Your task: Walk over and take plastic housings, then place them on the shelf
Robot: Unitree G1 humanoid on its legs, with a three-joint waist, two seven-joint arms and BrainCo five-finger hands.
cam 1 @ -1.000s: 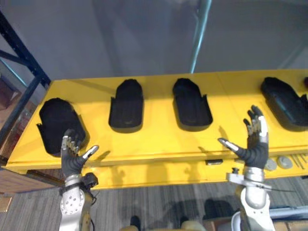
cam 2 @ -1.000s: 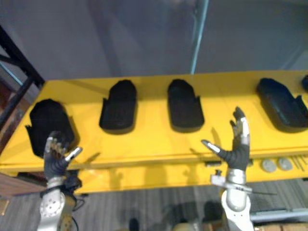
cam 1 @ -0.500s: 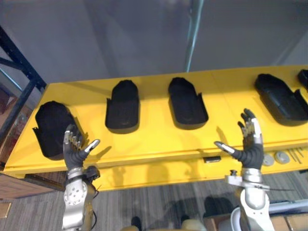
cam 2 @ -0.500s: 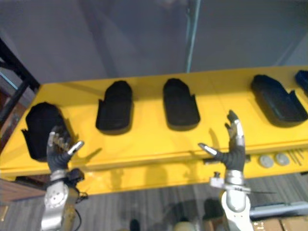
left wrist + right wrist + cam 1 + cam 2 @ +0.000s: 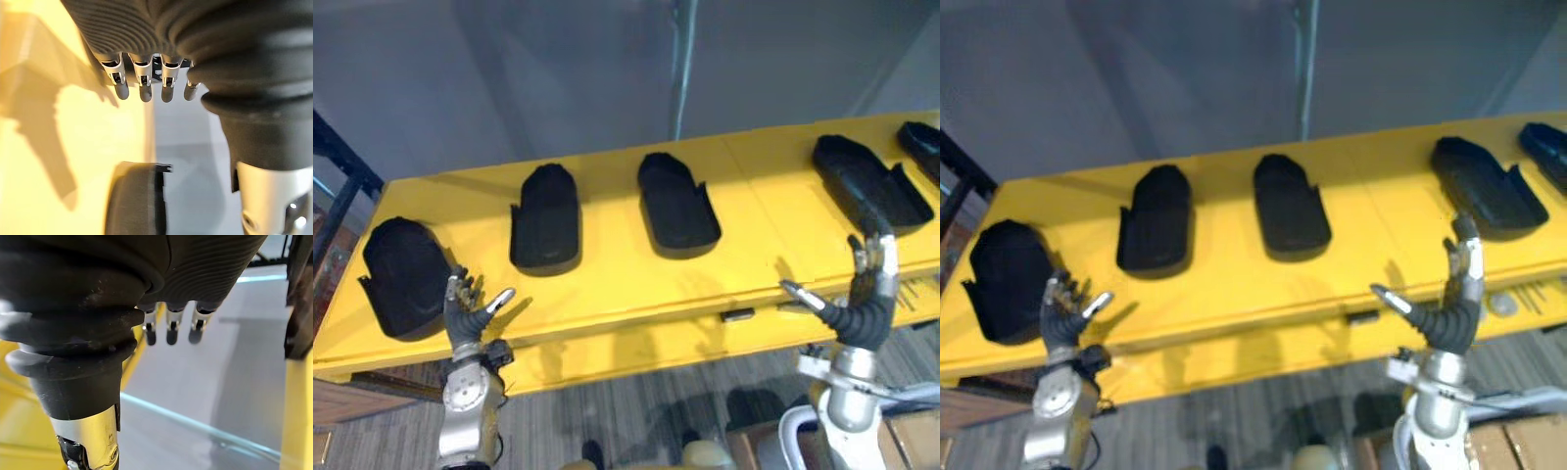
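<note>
- Your left hand [image 5: 468, 311] and right hand [image 5: 862, 304] are raised at the near edge of the yellow tabletop [image 5: 607, 294]. Both have their fingers spread apart and hold nothing.
- A row of black plastic housings [image 5: 546, 230] lies on the tabletop. None is taken yet, so picking and shelving look entirely ahead of you.
- A grey wall [image 5: 558, 78] stands behind, a dark rack post [image 5: 337, 166] at far left, and grey floor [image 5: 636, 411] below.
</note>
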